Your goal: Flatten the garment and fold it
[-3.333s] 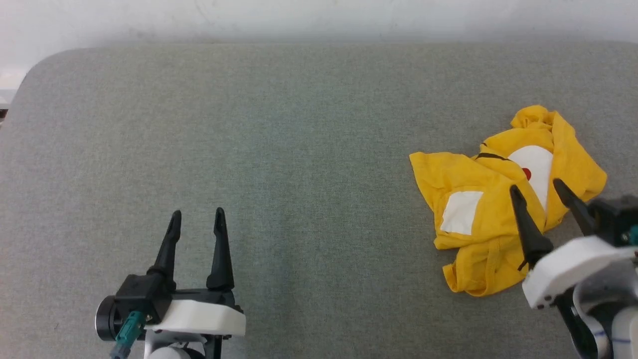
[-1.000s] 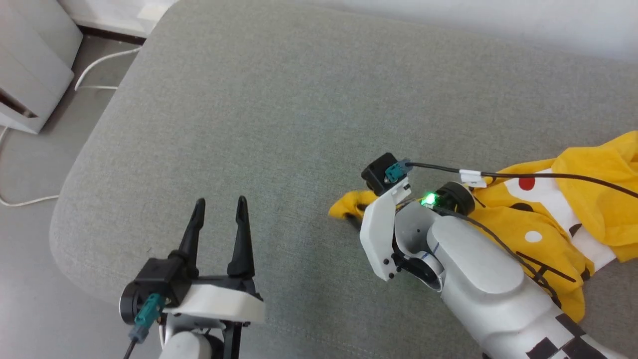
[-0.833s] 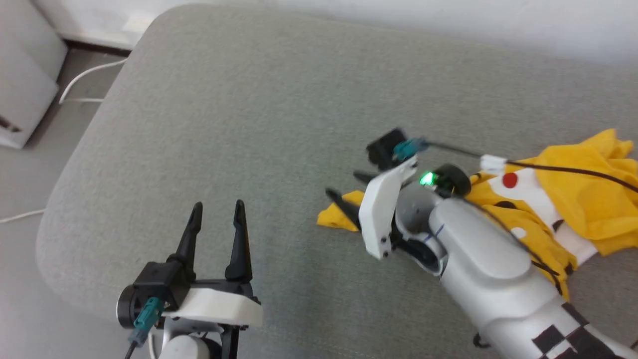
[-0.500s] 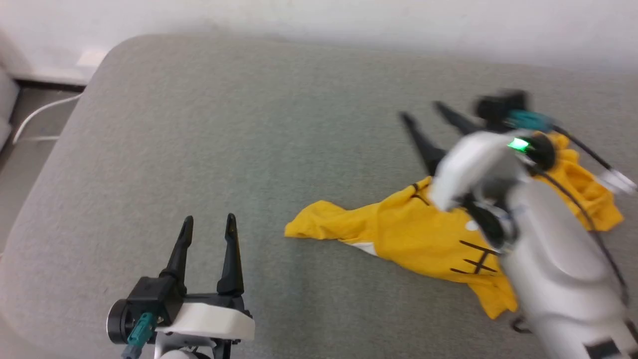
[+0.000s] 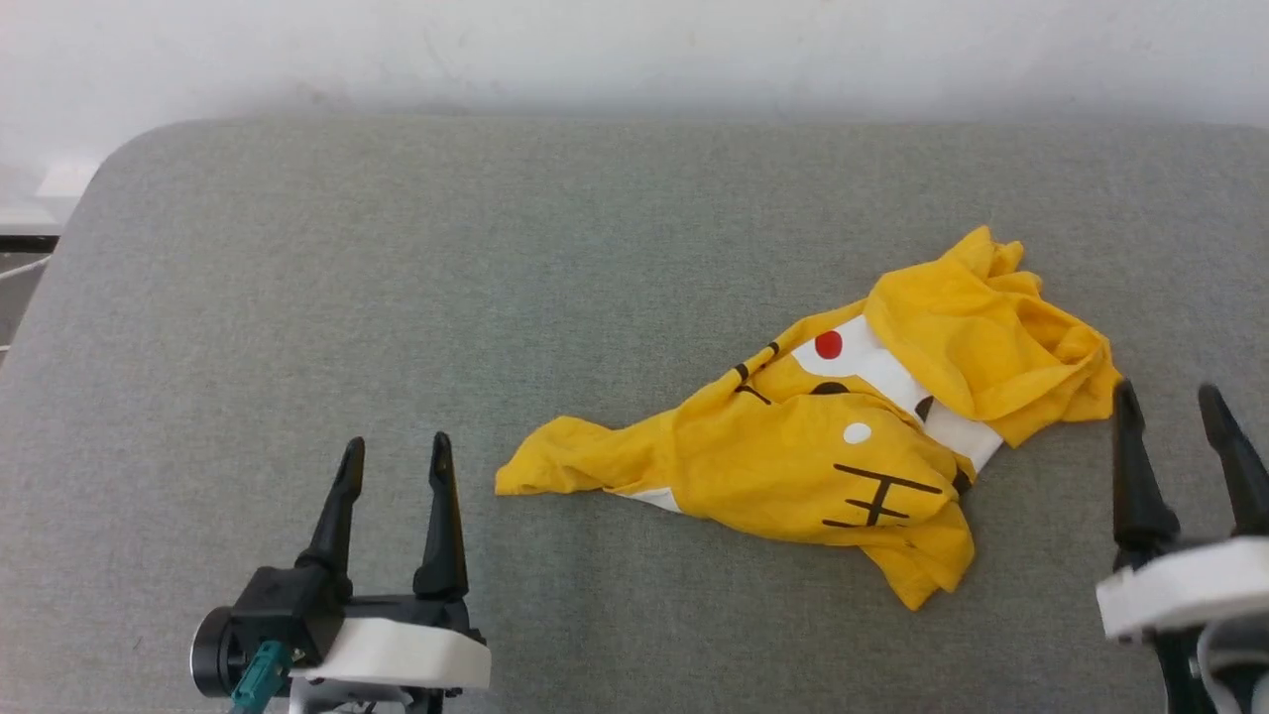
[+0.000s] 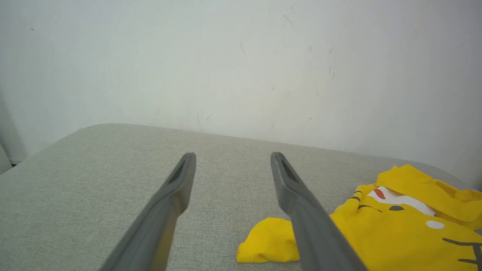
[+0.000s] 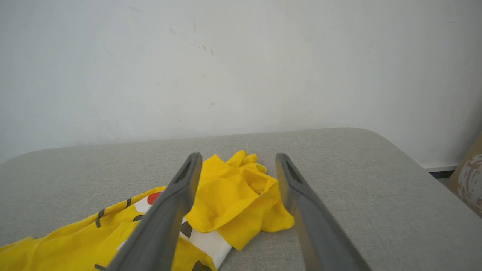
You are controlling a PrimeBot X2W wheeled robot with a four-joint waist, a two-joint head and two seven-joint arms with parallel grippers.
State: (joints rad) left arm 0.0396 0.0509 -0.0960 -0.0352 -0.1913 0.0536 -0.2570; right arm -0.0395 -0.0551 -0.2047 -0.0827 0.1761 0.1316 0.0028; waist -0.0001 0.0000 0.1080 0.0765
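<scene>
Over the near part of the grey cushion [image 5: 496,248] the left gripper [image 5: 396,444] and right gripper [image 5: 1166,392] both stand wide open and empty, and farther in, on the cushion's right half, the yellow shirt [image 5: 793,466] lies crumpled and bunched, so flattening and folding are both left to do.

Yellow garment [image 5: 783,466]; grey upholstery [image 5: 397,278]

Black tapered fingers [image 5: 439,516], white wrist shells [image 5: 397,654]

Head view high, downward over the grey surface [image 5: 297,248]; wrist views low toward the wall [image 6: 226,56]; garment [image 5: 823,466] common to all
</scene>
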